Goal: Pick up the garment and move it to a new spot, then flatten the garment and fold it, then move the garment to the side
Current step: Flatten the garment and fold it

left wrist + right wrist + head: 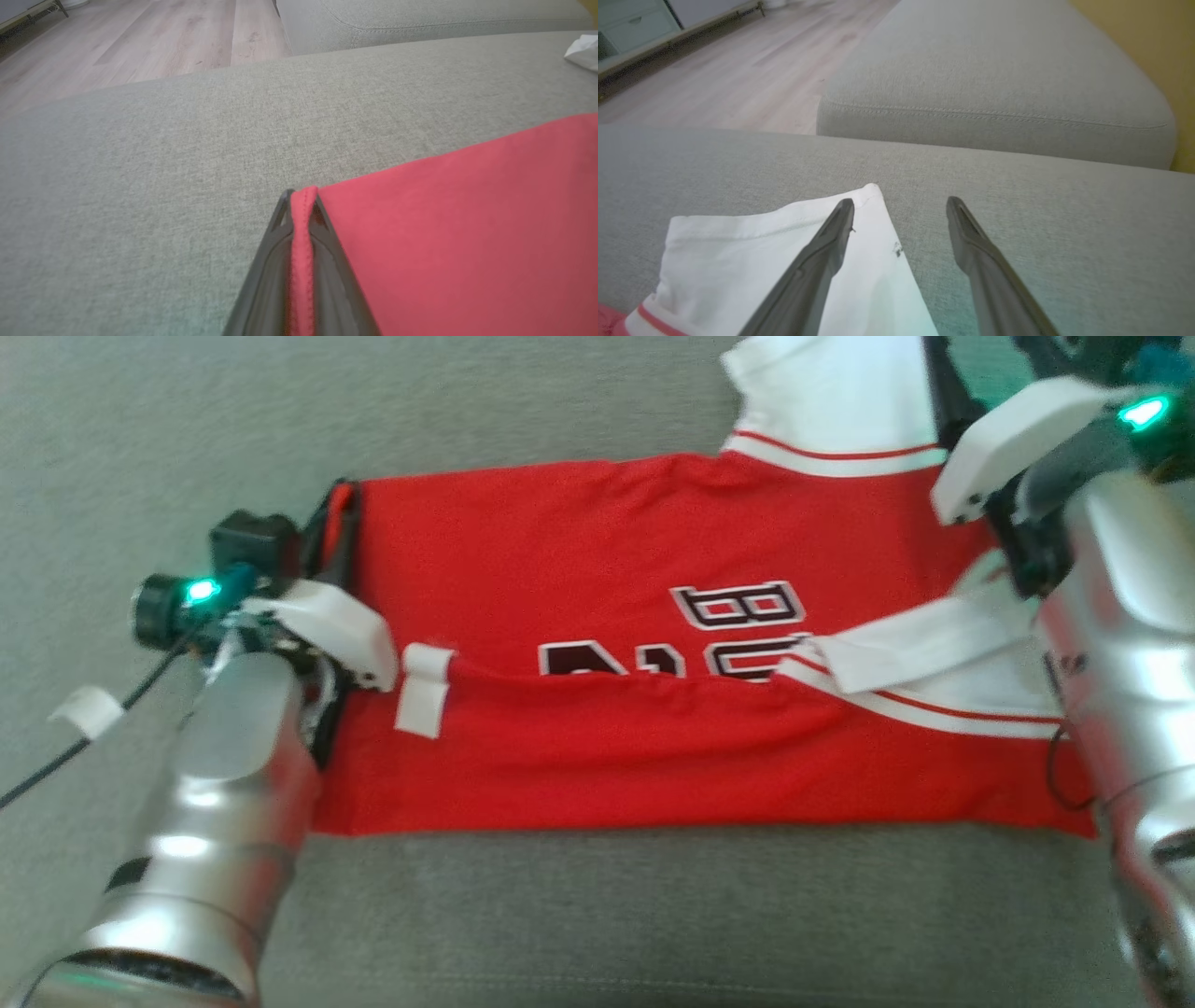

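Observation:
The red garment (579, 541) lies spread on the grey couch cushion (597, 915), its near edge folded up over the black lettering (738, 607). A white tag (425, 691) hangs near its left edge. White sleeves with red stripes lie at the right (840, 392). My left gripper (338, 499) is at the garment's far-left corner, shut on the red hem (302, 233), which runs between the fingers (268, 261). My right gripper (900, 204) stands open low over the cushion, one finger above the white sleeve (738, 261), nothing between the fingers.
A second grey cushion (994, 74) lies beyond the seam, with wooden floor (140, 37) to its left and a yellow wall (1157, 37) at the right. A pale cabinet (626, 28) stands by the floor. A black cable with white tape (86, 709) trails from my left wrist.

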Motion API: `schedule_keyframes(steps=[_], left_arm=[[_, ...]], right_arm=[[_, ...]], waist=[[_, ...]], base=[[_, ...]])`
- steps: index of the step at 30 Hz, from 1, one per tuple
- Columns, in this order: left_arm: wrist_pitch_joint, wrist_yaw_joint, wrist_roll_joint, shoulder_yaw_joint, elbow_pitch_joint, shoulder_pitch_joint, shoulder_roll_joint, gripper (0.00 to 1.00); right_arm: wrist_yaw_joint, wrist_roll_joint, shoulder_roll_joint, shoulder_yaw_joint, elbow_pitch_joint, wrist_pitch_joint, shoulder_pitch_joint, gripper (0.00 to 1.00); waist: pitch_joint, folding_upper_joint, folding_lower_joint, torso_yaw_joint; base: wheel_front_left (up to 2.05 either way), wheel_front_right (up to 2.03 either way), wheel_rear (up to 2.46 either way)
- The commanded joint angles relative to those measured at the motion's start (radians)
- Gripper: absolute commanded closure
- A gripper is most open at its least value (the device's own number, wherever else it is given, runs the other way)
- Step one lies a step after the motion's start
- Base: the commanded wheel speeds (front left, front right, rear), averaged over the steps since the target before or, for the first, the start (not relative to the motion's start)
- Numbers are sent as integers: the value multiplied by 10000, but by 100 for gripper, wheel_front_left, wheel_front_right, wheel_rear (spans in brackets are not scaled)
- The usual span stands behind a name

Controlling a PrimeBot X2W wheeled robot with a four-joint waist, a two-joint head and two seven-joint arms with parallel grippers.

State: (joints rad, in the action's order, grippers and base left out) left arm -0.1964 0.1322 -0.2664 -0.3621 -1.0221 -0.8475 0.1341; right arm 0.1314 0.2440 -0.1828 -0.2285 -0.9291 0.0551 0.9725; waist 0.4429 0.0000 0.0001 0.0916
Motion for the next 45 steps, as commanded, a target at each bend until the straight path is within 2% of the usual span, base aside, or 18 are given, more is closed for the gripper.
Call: schedule_keyframes(steps=[1,8,13,14,15,16,21,25,28,33,39,45], left_arm=[[-136,-17,-174,-158,115,-20,131,100],[-499,-16,-822,-1387,469,-249,-273,100],[-608,-16,-1320,-1889,511,-413,-407,100],[-620,-16,-1388,-1964,496,-428,-416,100],[-629,-16,-1458,-2020,480,-438,-421,100],[-637,-16,-1528,-2044,477,-451,-410,100],[-648,-54,-1577,-1732,802,-543,-171,100],[-650,-447,-1332,-1085,1659,-439,123,100],[-651,-727,-1007,-552,2430,-155,349,100],[-652,-969,-467,230,3276,667,618,100],[-652,-1172,-1,1214,3826,2179,852,100],[-652,-1255,483,1935,4177,3765,926,100]], right_arm=[[-7,-160,-68,-153,-88,-284,471,0],[-7,-827,-489,-106,-1382,-976,1521,0],[-7,-1243,-599,239,-2165,-1276,2036,0],[-7,-1320,-583,267,-2278,-1284,2085,19],[-7,-1396,-573,282,-2367,-1260,2120,65],[-7,-1456,-567,310,-2431,-1186,2152,100],[-7,-1611,-600,620,-2400,-278,2302,100],[-7,-1790,-560,1156,-2305,913,2392,100],[-7,-1819,-389,1558,-2221,1649,2362,100],[-7,-1373,212,1947,-1699,2039,1816,100],[-7,-11,798,1589,611,2062,-312,100],[-7,1417,876,1011,2374,2064,-3229,100]], waist=[[235,0,-1,572],[527,0,-1,1441],[692,0,-1,1711],[700,0,-1,1730],[702,0,-1,1735],[702,0,-1,1730],[679,0,-1,1607],[588,0,-1,1378],[402,0,-1,1138],[-120,0,-1,575],[-1028,0,-1,-228],[-1886,0,-1,-864]], base=[[0,0,0],[0,0,0],[0,0,0],[0,0,0],[0,0,0],[0,0,0],[0,0,0],[0,0,0],[0,0,0],[0,0,0],[0,0,0],[0,0,0]])
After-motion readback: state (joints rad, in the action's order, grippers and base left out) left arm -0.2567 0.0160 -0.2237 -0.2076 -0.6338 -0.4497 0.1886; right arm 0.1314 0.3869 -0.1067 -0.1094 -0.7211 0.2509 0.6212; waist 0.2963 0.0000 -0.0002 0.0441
